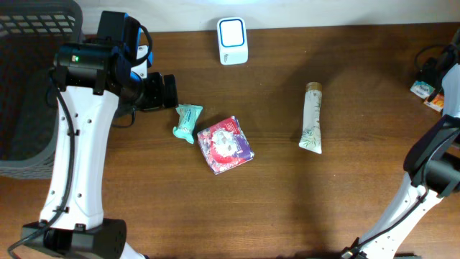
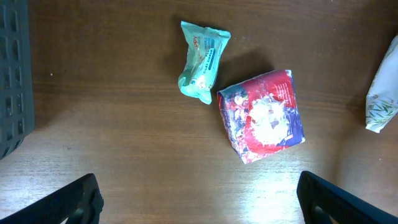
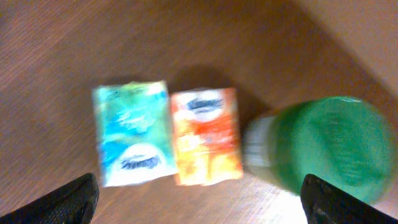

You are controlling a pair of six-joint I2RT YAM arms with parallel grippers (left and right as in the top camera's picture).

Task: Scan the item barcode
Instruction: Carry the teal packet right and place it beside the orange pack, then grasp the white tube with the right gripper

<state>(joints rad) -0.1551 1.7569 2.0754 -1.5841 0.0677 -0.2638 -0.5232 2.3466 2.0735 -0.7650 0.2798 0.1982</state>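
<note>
place: mock shop checkout | signs: white barcode scanner (image 1: 233, 41), grey plastic basket (image 1: 29, 93), packaged goods (image 1: 225, 144), wooden table (image 1: 323, 208)

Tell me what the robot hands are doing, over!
Left gripper open, beside teal packet and red pouch. Right gripper open, empty. No item at scanner yet, nothing blocking it.

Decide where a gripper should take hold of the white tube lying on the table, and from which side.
Grip the white tube around its middle, coming down from above, fingers across its narrow width. It lies flat with bare table along both long sides; the crimped end is probably too thin.
</note>
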